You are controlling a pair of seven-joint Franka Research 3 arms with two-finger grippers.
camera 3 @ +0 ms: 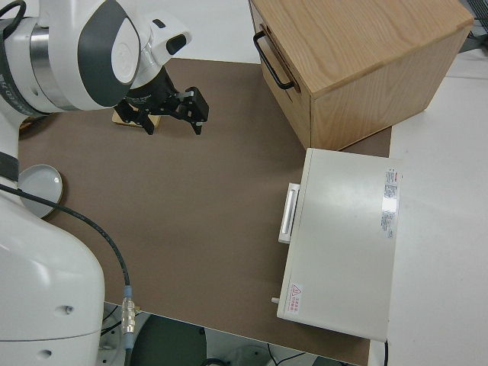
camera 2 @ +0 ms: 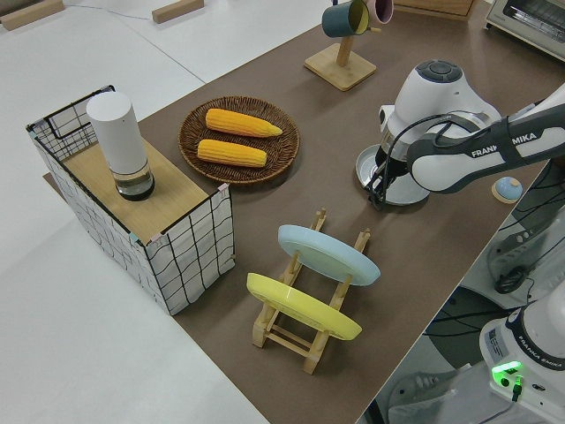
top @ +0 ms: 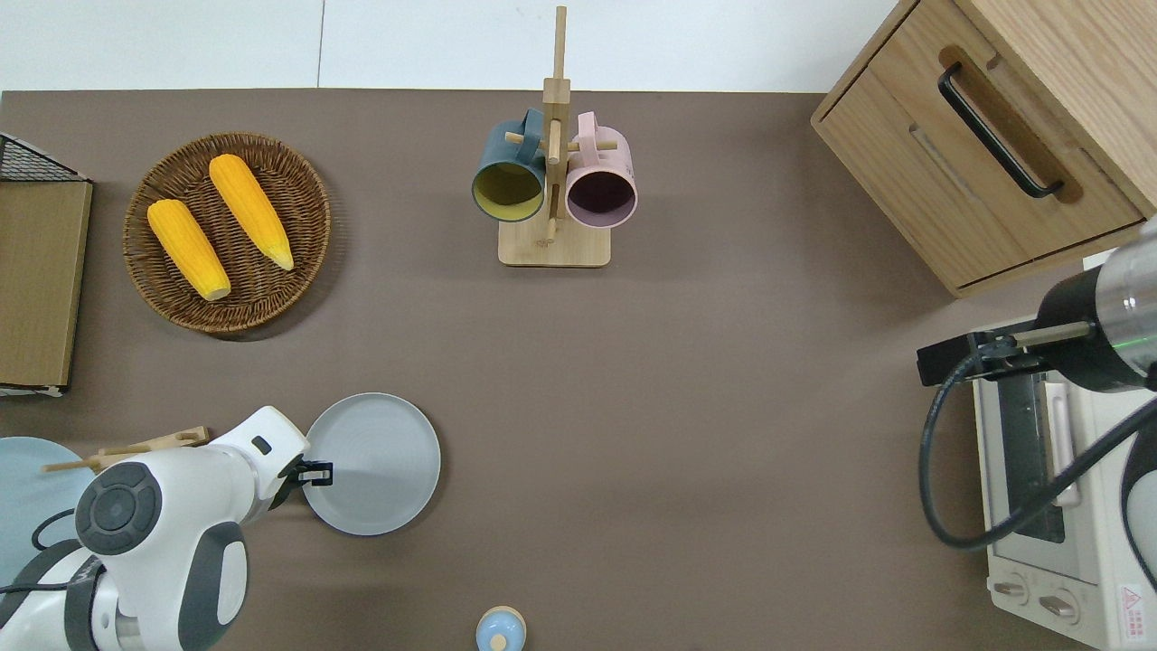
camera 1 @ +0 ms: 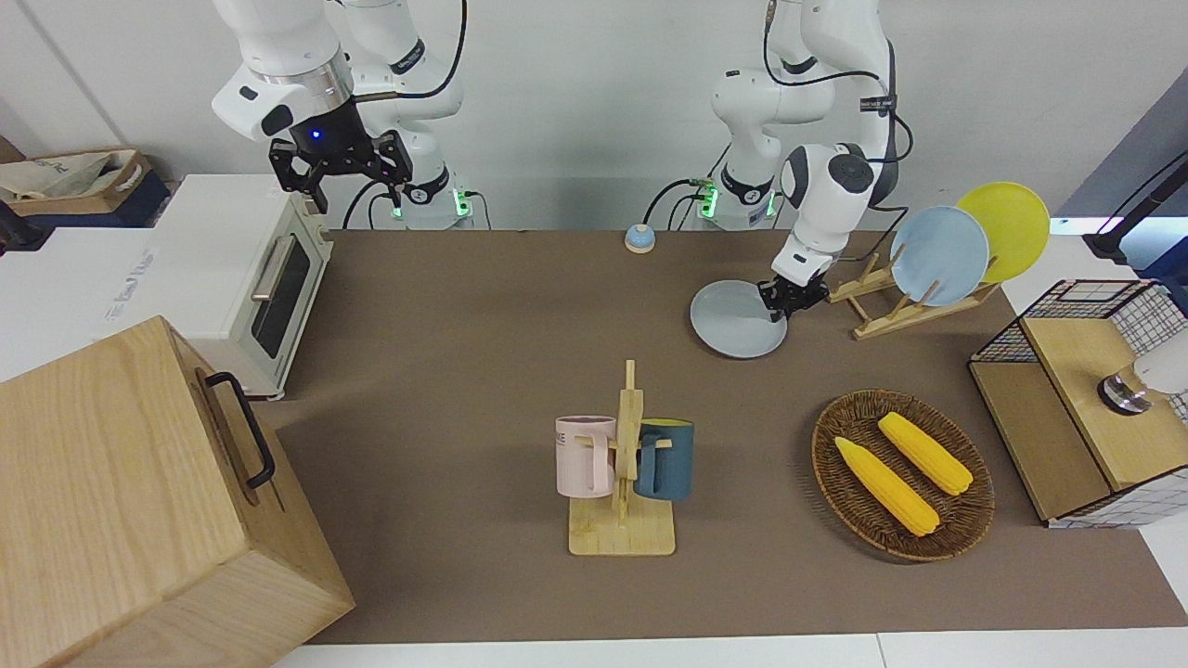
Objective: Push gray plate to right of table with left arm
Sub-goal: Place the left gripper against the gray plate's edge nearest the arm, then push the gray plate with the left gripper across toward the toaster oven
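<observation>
The gray plate (camera 1: 733, 323) lies flat on the brown table (camera 1: 483, 306), near the robots and toward the left arm's end. It also shows in the overhead view (top: 375, 464) and the left side view (camera 2: 408, 187). My left gripper (camera 1: 787, 301) is down at the plate's rim, on the edge that faces the wooden plate rack. In the overhead view the left gripper (top: 315, 472) just overlaps that rim. My right gripper (camera 1: 359, 197) is open, empty and parked.
A wooden rack (camera 1: 891, 301) beside the gray plate holds a light-blue plate (camera 1: 939, 255) and a yellow plate (camera 1: 1007, 230). A corn basket (camera 1: 905, 473), a mug tree (camera 1: 624, 464), a small bell (camera 1: 639, 238), a toaster oven (camera 1: 260, 278) and a wooden cabinet (camera 1: 121, 501) stand around.
</observation>
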